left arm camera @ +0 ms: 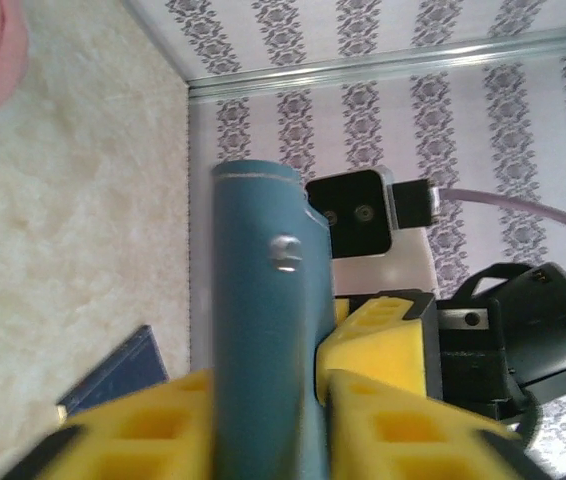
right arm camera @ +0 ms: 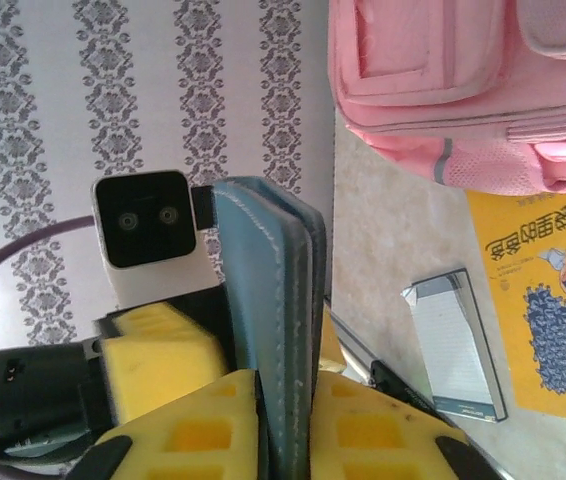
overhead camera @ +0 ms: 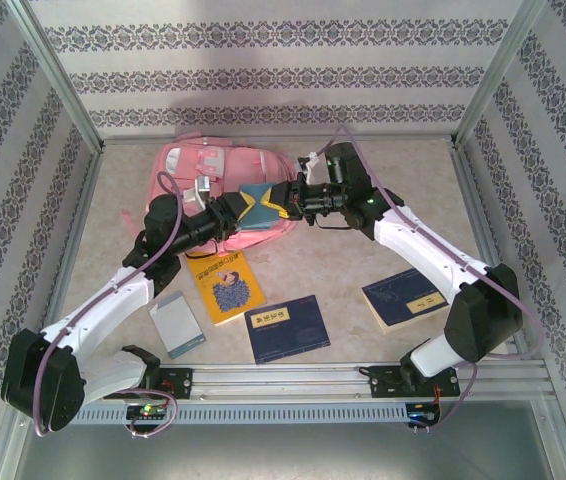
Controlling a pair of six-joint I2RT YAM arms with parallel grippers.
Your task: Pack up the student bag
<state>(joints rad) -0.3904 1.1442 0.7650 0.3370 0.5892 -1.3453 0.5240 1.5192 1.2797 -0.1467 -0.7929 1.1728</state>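
The student bag (overhead camera: pixel 198 165), a large pink backpack, lies flat at the back of the table; its pockets also show in the right wrist view (right arm camera: pixel 443 80). Just in front of it a teal leather-covered notebook (overhead camera: pixel 258 205) hangs in the air between both grippers. My right gripper (overhead camera: pixel 285 200) is shut on its edge, the yellow pads (right arm camera: pixel 213 440) pressed tight against both covers (right arm camera: pixel 263 280). My left gripper (overhead camera: pixel 241 208) meets it from the other side. There the notebook (left arm camera: pixel 263 300) stands between the left fingers (left arm camera: pixel 143 440), which are spread wider than the notebook is thick.
On the table in front lie a yellow book (overhead camera: pixel 225 285), a grey-white notepad (overhead camera: pixel 177 323), a dark blue book (overhead camera: pixel 286 328) and another blue book (overhead camera: pixel 405 298) on the right. Patterned walls and metal frame posts enclose the table.
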